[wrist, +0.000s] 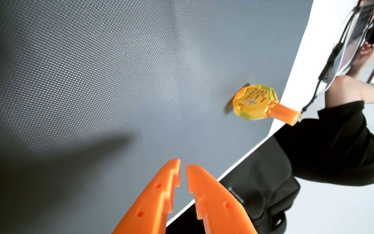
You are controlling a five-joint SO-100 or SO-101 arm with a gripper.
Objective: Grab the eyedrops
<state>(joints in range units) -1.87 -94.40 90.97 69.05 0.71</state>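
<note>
In the wrist view the eyedrops [254, 103] are a small faceted yellow bottle with an orange cap, standing on a dark grey textured mat [91, 78] near its right edge. My orange two-finger gripper [183, 163] enters from the bottom centre. Its toothed fingers [159, 193] stand almost closed, with a narrow gap and nothing between them. The bottle lies well up and to the right of the fingertips, apart from them.
The mat ends at a white table edge [294, 67] just right of the bottle. Beyond the edge are a black bag [260, 191], a seated person's arm and dark T-shirt, and cables [330, 67].
</note>
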